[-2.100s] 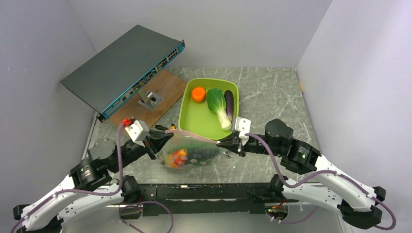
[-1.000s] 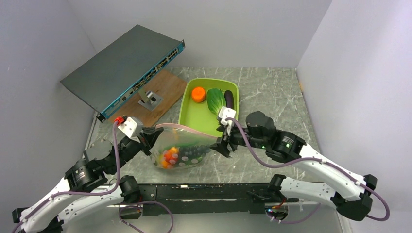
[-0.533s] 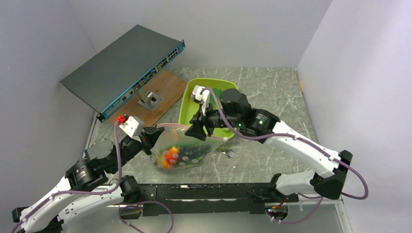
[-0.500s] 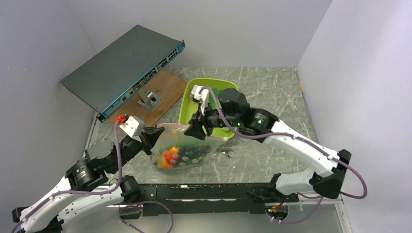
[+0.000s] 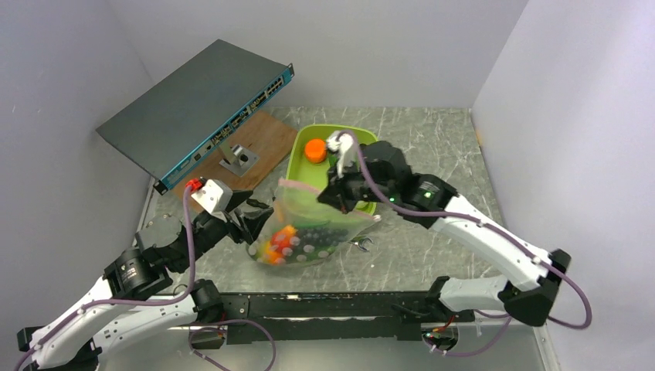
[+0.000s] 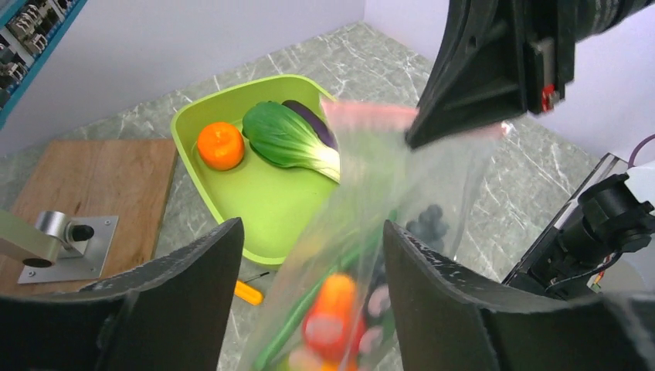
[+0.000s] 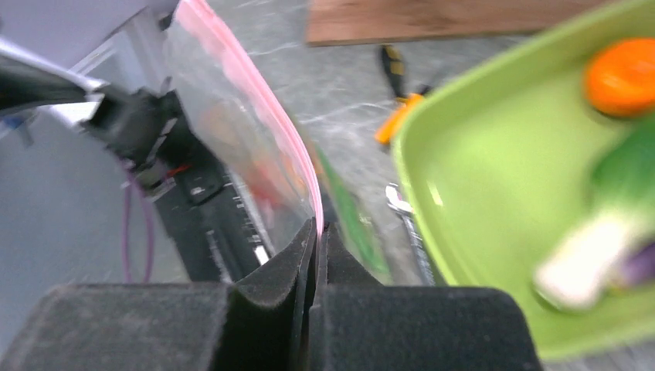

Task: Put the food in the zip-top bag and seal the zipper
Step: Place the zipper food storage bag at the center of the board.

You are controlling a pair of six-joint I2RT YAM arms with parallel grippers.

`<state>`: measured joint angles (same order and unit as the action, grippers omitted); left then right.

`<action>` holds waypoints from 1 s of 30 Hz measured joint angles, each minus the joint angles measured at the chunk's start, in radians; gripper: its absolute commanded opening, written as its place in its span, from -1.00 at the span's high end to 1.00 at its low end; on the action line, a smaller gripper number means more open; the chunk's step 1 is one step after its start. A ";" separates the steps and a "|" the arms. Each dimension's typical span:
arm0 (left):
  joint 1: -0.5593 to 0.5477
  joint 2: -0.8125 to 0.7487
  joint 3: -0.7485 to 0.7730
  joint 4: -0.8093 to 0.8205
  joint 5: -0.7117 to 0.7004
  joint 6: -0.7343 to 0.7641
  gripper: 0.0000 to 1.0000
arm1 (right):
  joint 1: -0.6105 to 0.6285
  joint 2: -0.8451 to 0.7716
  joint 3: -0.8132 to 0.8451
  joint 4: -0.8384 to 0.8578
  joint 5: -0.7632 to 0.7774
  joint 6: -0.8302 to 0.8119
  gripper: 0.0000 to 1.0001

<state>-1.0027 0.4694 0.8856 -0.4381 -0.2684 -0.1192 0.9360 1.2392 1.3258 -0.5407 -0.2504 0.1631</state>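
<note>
Bag (image 5: 309, 228), clear, thin and floppy, is hung by its pink zipper (image 7: 255, 85) just in front of the tub (image 6: 255, 193), its bottom bulged by food (image 5: 282, 241). The zipper is pinched flat between the closed fingers of the right gripper (image 7: 317, 228), while the left gripper (image 6: 309, 232) is spread wide around the film, unclamped. With the round orange (image 6: 221, 145), leafy bok choy (image 6: 290, 139) and eggplant (image 6: 309, 122) lying in the smooth tub, the bag is held up by the right gripper alone.
</note>
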 measured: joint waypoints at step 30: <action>0.000 0.066 0.043 -0.078 0.114 0.047 -0.78 | -0.731 -0.265 0.079 -0.599 1.195 0.152 1.00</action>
<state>-1.0027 0.5354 0.9287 -0.5159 -0.1547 -0.0719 0.2054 0.9741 1.4044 -1.1400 0.9443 0.3149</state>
